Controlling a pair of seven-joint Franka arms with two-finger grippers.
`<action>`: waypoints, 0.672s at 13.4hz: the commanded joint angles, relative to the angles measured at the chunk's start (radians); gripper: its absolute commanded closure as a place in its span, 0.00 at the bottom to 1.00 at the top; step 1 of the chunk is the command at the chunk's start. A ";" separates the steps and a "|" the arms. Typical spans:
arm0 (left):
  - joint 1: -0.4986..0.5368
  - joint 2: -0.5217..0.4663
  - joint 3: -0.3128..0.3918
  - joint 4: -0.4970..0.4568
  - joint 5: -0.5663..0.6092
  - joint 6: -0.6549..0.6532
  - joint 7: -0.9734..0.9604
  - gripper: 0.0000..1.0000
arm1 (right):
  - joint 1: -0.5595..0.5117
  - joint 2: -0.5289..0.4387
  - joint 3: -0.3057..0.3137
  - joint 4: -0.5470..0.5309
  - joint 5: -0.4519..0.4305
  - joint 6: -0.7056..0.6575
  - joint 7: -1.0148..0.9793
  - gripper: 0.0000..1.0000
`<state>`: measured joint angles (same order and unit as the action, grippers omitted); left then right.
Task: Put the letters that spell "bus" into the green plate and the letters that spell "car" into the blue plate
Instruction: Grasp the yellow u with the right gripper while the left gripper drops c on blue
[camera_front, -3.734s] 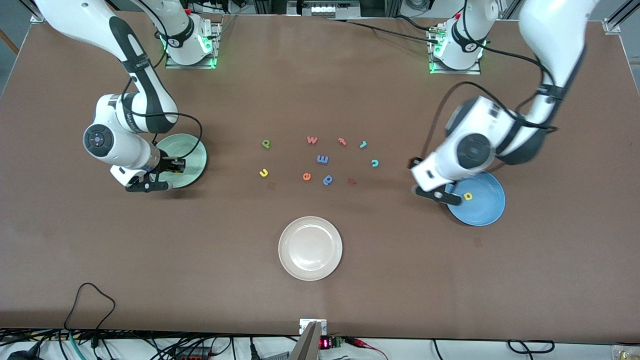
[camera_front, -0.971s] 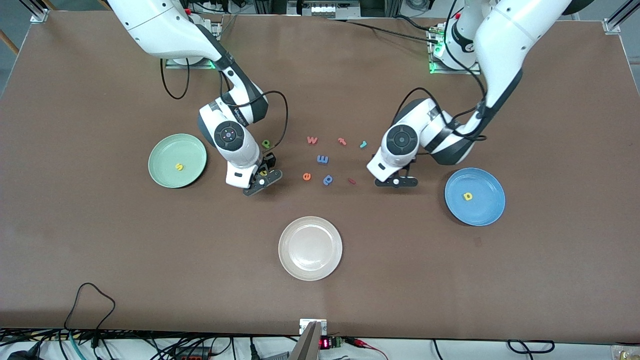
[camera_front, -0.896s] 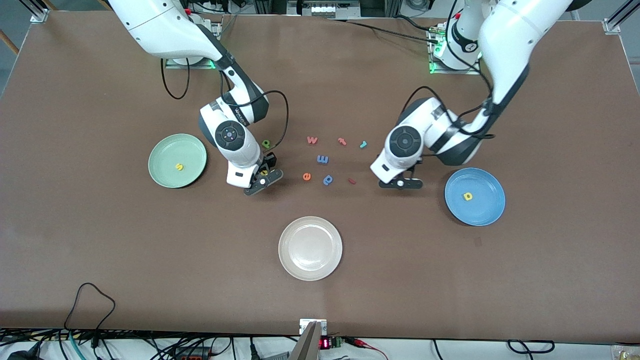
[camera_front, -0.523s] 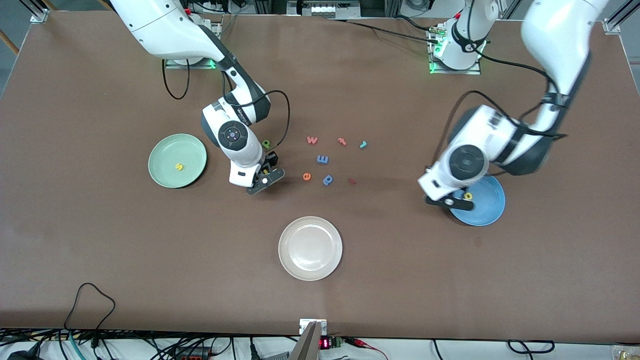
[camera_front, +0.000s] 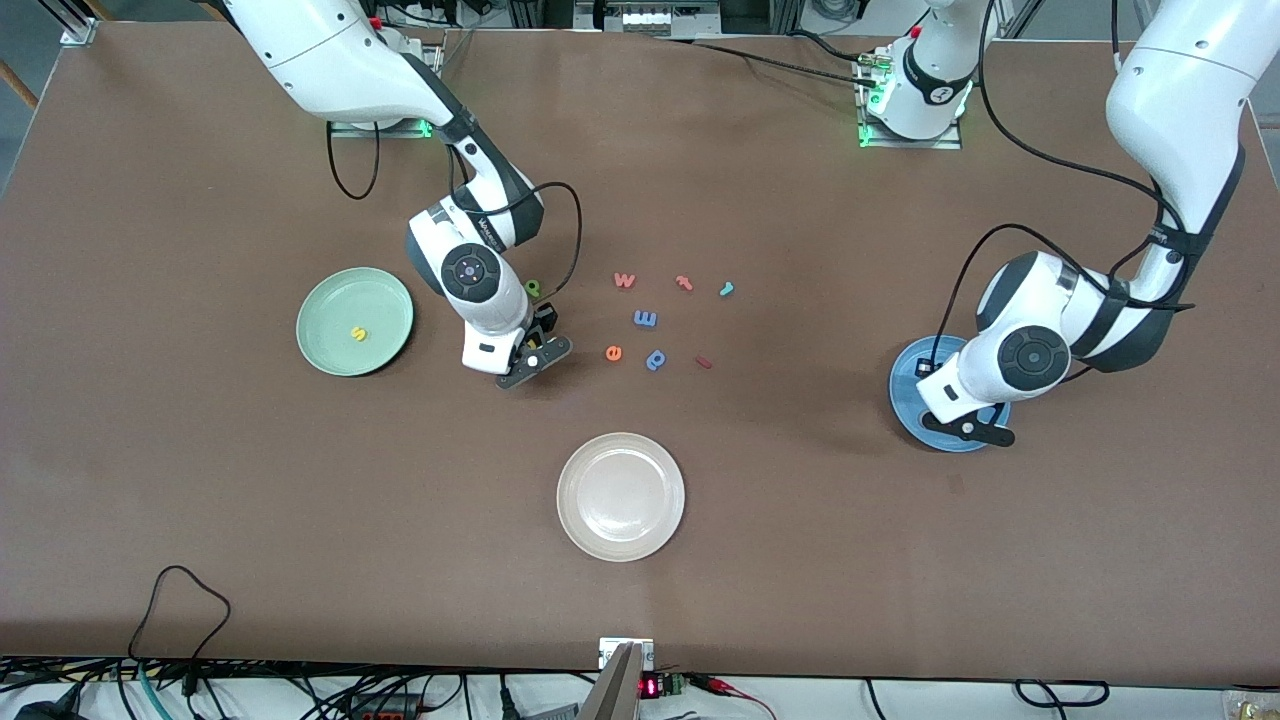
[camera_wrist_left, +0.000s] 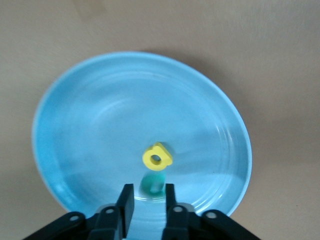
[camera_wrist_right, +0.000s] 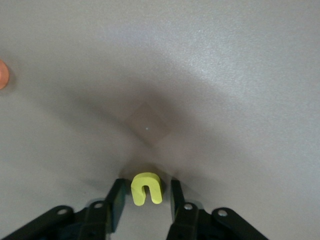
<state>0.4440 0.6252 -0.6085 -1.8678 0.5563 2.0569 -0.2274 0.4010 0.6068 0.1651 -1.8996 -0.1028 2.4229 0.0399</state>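
Here the yellow "u" (camera_wrist_right: 146, 189) is seen low over the table between the right gripper (camera_wrist_right: 146, 199)'s fingers, which are narrowed around it; a firm grip cannot be confirmed. The green plate (camera_front: 320, 350), with the yellow "s" (camera_front: 357, 334) in it, lies toward the right arm's end of the table. A teal letter (camera_wrist_left: 152, 184), seemingly the "c", is seen just ahead of the left gripper (camera_wrist_left: 149, 202)'s parted fingers, above the blue plate (camera_wrist_left: 75, 125), just beside the yellow "a" (camera_wrist_left: 157, 157).

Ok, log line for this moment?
left hand over blue plate, open around teal c | right hand at table, open around yellow u | s in green plate
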 joint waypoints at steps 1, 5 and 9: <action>0.015 -0.045 -0.043 -0.017 0.019 -0.044 -0.006 0.00 | 0.010 0.010 -0.009 0.010 -0.015 0.002 0.011 0.74; 0.041 -0.058 -0.259 -0.017 -0.027 -0.201 -0.278 0.00 | 0.006 0.008 -0.012 0.011 -0.012 0.002 0.009 0.98; 0.030 -0.041 -0.437 -0.111 -0.079 -0.099 -0.467 0.00 | -0.036 -0.097 -0.045 -0.010 -0.014 -0.092 0.002 1.00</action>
<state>0.4562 0.5958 -0.9788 -1.9081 0.4904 1.8903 -0.6592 0.3982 0.5915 0.1290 -1.8923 -0.1029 2.4090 0.0399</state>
